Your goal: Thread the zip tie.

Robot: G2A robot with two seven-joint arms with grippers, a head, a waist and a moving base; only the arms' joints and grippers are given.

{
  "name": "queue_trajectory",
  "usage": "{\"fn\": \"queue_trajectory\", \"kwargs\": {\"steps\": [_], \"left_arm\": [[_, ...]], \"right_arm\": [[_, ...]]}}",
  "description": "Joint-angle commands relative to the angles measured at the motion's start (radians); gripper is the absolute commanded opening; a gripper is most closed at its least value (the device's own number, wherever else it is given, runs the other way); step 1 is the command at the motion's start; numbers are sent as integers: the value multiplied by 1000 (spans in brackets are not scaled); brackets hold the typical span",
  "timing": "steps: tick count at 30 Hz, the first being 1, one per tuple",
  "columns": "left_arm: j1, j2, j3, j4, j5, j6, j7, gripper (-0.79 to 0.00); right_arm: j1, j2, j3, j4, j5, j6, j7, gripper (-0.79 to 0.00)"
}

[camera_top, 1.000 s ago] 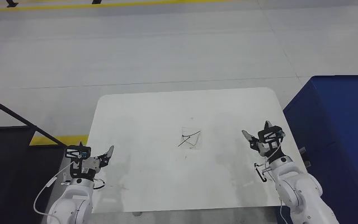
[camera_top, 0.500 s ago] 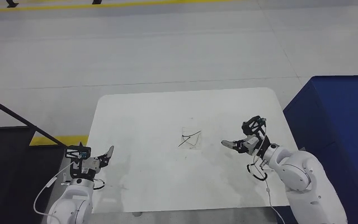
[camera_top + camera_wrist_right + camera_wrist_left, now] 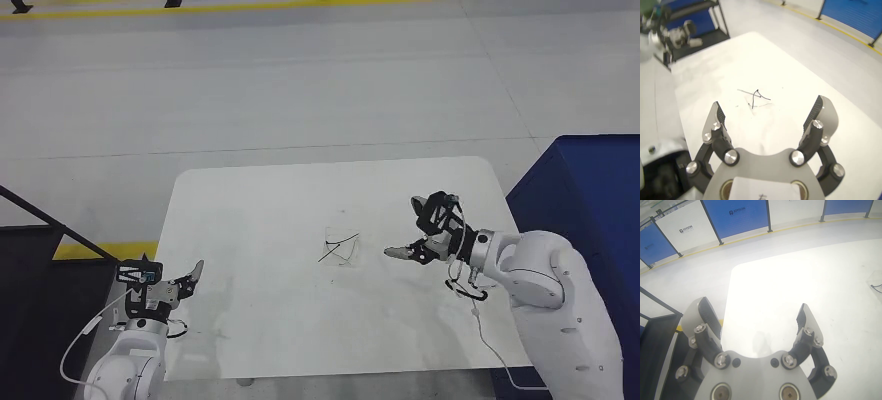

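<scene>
Zip tie (image 3: 340, 247) loose on desk (image 3: 250, 200).
Right hand (image 3: 767, 100), wide open, empty, near it; left hand (image 3: 753, 306), wide open, empty, at desk edge.

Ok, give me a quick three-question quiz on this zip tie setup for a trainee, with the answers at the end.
1. True or false: the right gripper is shut on the zip tie.
2. Which is nearer the zip tie: A, the left gripper, or B, the right gripper?
3. Fill in: the left gripper is ____, holding nothing.

Key: 1 false; 2 B; 3 open.
</scene>
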Motion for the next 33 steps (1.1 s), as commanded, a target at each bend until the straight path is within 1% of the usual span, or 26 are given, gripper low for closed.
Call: {"fn": "queue_trajectory", "kwargs": {"steps": [1, 3, 4, 5, 6, 15, 17, 18, 20, 21, 24, 25, 33], "left_arm": [[0, 0, 0, 0, 0, 0, 0, 0], [0, 0, 0, 0, 0, 0, 0, 0], [0, 0, 0, 0, 0, 0, 0, 0], [0, 0, 0, 0, 0, 0, 0, 0], [0, 0, 0, 0, 0, 0, 0, 0], [0, 0, 0, 0, 0, 0, 0, 0], [0, 0, 0, 0, 0, 0, 0, 0], [0, 0, 0, 0, 0, 0, 0, 0], [0, 0, 0, 0, 0, 0, 0, 0], [0, 0, 0, 0, 0, 0, 0, 0], [0, 0, 0, 0, 0, 0, 0, 0], [0, 0, 0, 0, 0, 0, 0, 0], [0, 0, 0, 0, 0, 0, 0, 0]], "right_arm": [[188, 10, -153, 90, -15, -5, 78, 0], [336, 23, -312, 187, -49, -27, 56, 0], [413, 28, -377, 237, -59, -53, 29, 0], [479, 32, -440, 296, -51, -85, -2, 0], [523, 34, -473, 331, -42, -103, -21, 0], [523, 34, -473, 331, -42, -103, -21, 0], [497, 34, -476, 327, 42, -150, -129, 0], [501, 35, -515, 314, 55, -150, -142, 0], [563, 42, -620, 325, 27, -150, -120, 0], [601, 43, -682, 358, 29, -150, -121, 0], [732, 33, -865, 513, 71, -150, -188, 0], [760, 27, -909, 543, 79, -150, -209, 0], [760, 27, -909, 543, 79, -150, -209, 0]]}}
